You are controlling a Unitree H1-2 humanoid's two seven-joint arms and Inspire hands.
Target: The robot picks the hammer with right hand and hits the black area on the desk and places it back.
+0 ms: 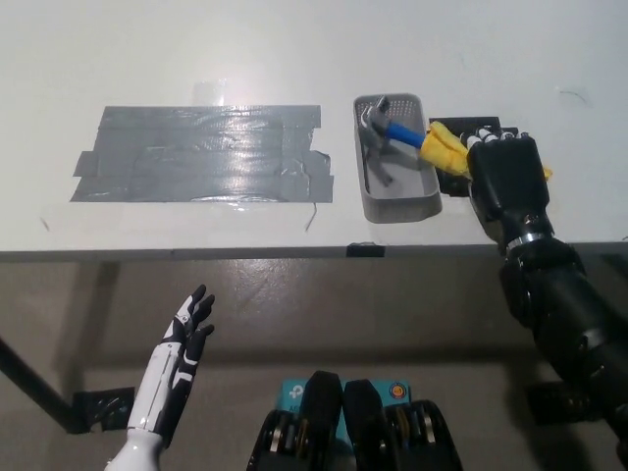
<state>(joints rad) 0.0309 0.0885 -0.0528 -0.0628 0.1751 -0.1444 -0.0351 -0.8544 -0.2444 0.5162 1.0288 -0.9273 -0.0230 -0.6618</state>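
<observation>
White desk (294, 49) fills your upper view. Right hand (505, 177) at 3 o'clock, fingers curled round one hammer's (417, 137) yellow grip; its head is raised over one grey tray (397, 206). One grey taped area (201, 152) lies at 10. Left hand (182, 348) rests at 7, fingers spread, holding nothing.

Glossy, wrinkled grey tape (201, 152) shone on a smooth matt white desk (294, 49); a shiny metal-headed hammer (407, 135) lay in a perforated grey plastic basket (397, 204).
</observation>
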